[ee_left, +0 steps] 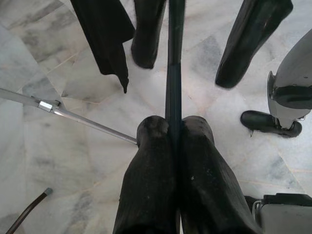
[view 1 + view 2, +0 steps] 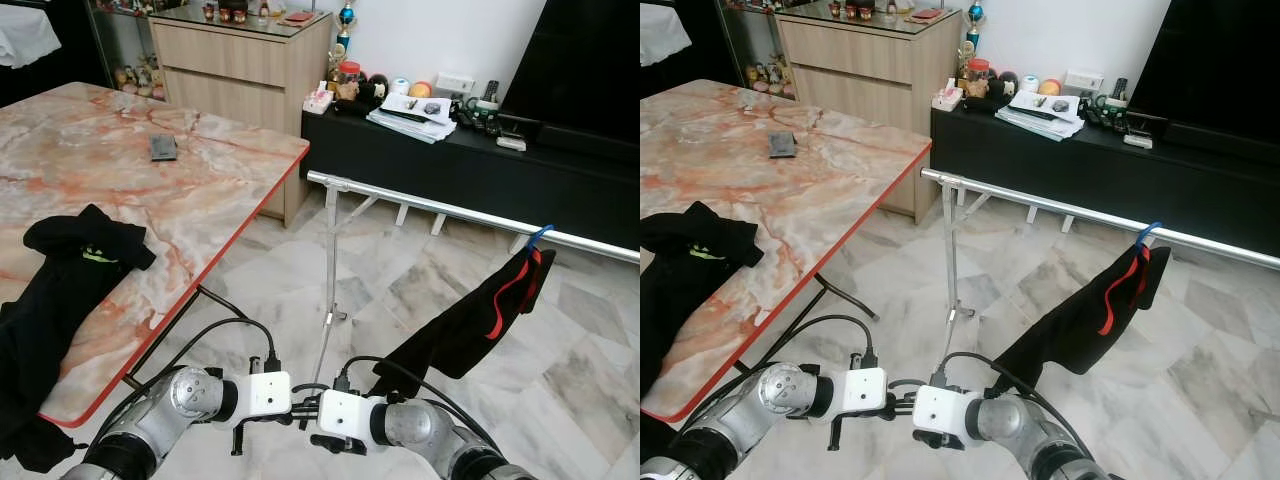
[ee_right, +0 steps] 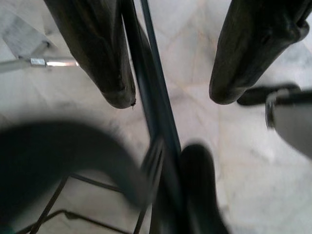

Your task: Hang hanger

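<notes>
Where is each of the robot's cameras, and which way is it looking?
Left eye view: on the head, looking down and forward at the marble table, the silver rail and a black garment on a blue hanger hook; both silver arms show.
Right eye view: beside it, same scene.
Left wrist view: looks along the left gripper, shut on a thin dark rod.
Right wrist view: looks along the right gripper's open fingers, blurred floor beyond.
Both wrist views share the rod.
</notes>
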